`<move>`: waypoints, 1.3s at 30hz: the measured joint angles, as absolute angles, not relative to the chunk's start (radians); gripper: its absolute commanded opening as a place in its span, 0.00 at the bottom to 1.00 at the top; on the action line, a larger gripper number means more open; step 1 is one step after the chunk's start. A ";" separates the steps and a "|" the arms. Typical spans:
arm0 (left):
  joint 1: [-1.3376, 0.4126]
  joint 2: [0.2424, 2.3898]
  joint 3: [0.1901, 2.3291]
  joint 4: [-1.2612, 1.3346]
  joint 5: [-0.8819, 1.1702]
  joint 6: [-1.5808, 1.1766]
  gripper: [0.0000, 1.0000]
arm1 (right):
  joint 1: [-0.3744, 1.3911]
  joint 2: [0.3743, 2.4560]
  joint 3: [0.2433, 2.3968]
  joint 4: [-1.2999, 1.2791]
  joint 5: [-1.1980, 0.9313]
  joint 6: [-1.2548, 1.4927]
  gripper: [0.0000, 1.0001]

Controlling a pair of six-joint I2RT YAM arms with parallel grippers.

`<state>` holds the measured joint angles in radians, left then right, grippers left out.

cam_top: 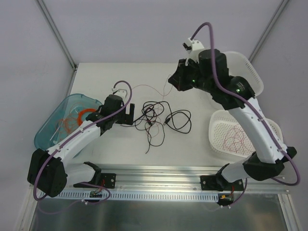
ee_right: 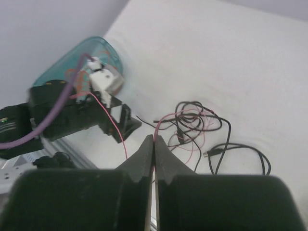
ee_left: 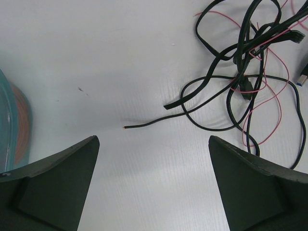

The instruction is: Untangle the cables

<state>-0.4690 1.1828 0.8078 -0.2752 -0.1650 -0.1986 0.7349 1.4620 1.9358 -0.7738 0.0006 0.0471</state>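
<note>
The loose tangle of thin black and red cables [cam_top: 156, 118] lies mid-table, mostly knotted, one thin red wire [ee_right: 155, 130] pinched slack by the right gripper [ee_right: 154, 140], the left gripper [ee_left: 153, 144] spread empty just beside it.

Black and pink-red cables [cam_top: 161, 118]

Overhead plus wrist views, all toward cables [cam_top: 150, 115]
</note>
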 measured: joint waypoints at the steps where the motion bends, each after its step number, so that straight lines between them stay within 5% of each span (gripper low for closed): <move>1: -0.469 1.183 0.808 -0.275 -0.165 -0.199 0.99 | 0.735 1.446 1.959 -0.782 -0.016 0.038 0.01; 8: -0.469 1.183 0.808 -0.275 -0.165 -0.199 0.99 | 0.737 1.241 1.965 -0.707 -0.092 -0.018 0.01; 20: -0.469 1.183 0.808 -0.275 -0.165 -0.199 0.99 | 0.737 0.893 1.612 -0.616 -0.017 -0.036 0.01; 33: -0.469 1.183 0.808 -0.275 -0.166 -0.198 0.99 | 0.737 0.852 0.842 -0.667 -0.027 0.133 0.01; 39: -0.469 1.183 0.808 -0.275 -0.166 -0.198 0.99 | 0.743 0.977 0.729 -0.651 -0.040 0.155 0.08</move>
